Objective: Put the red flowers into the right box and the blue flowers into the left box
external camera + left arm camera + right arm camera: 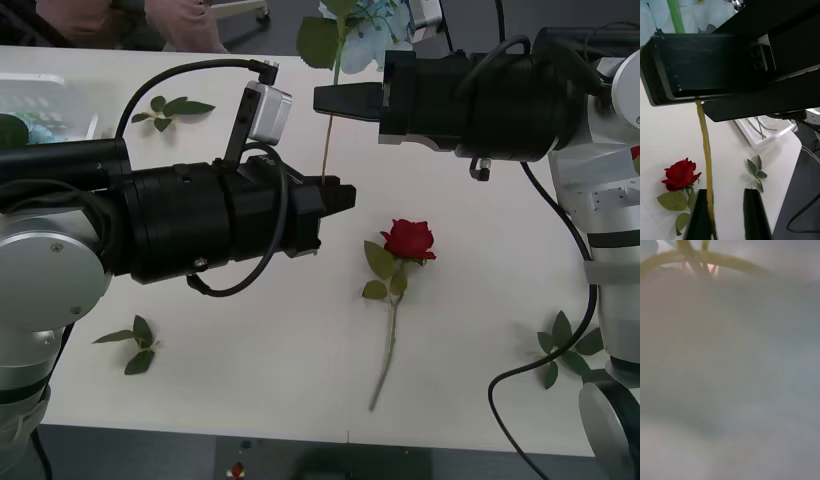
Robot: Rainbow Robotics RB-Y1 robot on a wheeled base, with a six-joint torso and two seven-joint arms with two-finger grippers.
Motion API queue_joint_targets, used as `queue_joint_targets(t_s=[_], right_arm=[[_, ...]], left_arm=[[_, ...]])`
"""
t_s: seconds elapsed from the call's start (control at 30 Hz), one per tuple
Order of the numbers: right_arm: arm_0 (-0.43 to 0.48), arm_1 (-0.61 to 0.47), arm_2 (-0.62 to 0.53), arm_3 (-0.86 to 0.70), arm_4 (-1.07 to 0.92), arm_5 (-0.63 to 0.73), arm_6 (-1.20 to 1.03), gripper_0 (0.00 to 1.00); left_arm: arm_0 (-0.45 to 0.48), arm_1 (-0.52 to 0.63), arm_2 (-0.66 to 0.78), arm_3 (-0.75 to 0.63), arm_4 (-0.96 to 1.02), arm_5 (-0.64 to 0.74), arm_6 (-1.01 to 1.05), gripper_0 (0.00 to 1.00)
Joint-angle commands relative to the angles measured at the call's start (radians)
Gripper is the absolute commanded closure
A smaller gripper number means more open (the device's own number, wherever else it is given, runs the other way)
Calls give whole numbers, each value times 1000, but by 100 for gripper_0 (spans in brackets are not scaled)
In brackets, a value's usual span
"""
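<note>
Over the white bench (250,380), the right gripper (330,99) clamps the upright stem of a blue flower (345,40), pale head on top. The left gripper (725,213) sits lower on that stem, fingers parted, stem against one finger: a handover toward the left box (40,105). A red flower (408,240) lies nearby on the bench. The left wrist view shows the right box (763,133) with stems inside.

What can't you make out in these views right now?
1. Blue flower: its head is cut off by the front view's top edge, and the right wrist view, too close to it, is a blur.
2. Left box: its contents are hazy, and it is cut by the front view's left edge.
3. Right box: in the left wrist view, the right gripper covers its far part.
</note>
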Motion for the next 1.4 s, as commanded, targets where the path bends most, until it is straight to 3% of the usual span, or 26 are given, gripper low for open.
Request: queue_joint_targets(t_s=[0.03, 0.07, 0.1, 0.43, 0.73, 0.93, 1.1, 1.4], right_arm=[[-28, 6, -10, -12, -4, -4, -23, 80], [-28, 6, -10, -12, -4, -4, -23, 26], [-28, 6, -10, -12, -4, -4, -23, 0], [-28, 6, -10, -12, -4, -4, -23, 0], [-28, 6, -10, -12, -4, -4, -23, 0], [-28, 6, -10, -12, -4, -4, -23, 0], [26, -11, -27, 5, 9, 12, -27, 0], [38, -97, -36, 5, 228, 180, -199, 0]], left_arm=[[-25, -7, 15, -35, -4, -10, 34, 100], [-25, -7, 15, -35, -6, -8, 34, 100], [-25, -7, 15, -33, -9, -10, 34, 100], [-8, 41, 87, -35, 16, -8, 38, 100], [64, 220, 317, 5, 201, 4, 32, 100], [117, 315, 474, 97, 272, 27, 18, 100], [153, 354, 620, 231, 246, 78, 14, 100], [154, 421, 741, 508, 143, 64, -9, 100]])
